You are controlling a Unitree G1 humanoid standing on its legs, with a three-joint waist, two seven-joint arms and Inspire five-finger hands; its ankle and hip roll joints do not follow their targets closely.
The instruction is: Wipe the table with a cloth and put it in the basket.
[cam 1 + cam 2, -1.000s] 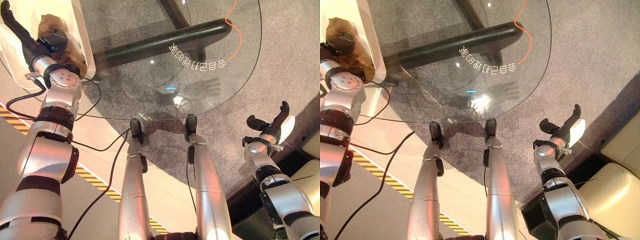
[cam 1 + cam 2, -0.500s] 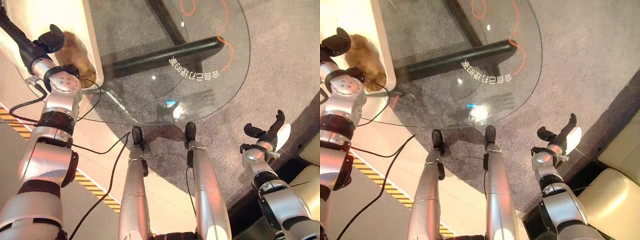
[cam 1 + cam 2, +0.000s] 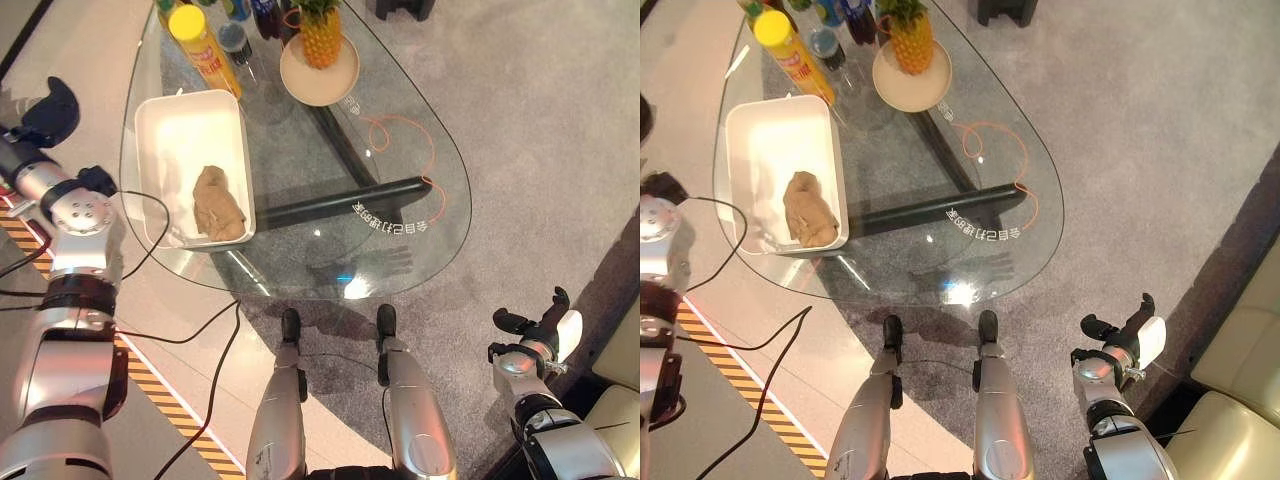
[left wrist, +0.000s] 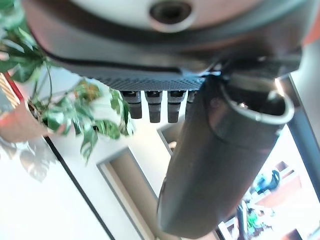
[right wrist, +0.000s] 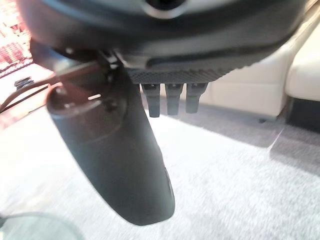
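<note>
Both hands hang off the glass table (image 3: 400, 250) with fingers relaxed and straight, holding nothing: the right hand (image 3: 540, 325) low beside the near edge, the left hand (image 3: 45, 115) out past the far-left rim. Farther on, the tan cloth (image 3: 218, 205) lies crumpled in the white basket (image 3: 165, 130), so the task looks finished. Best now to keep both arms clear of the bottles (image 3: 205, 45) and pineapple plate (image 3: 320, 65) beyond.

We counted one cloth (image 3: 218, 203), one basket (image 3: 162, 130), one pineapple (image 3: 320, 34) beside it, and one glass table (image 3: 400, 160).
</note>
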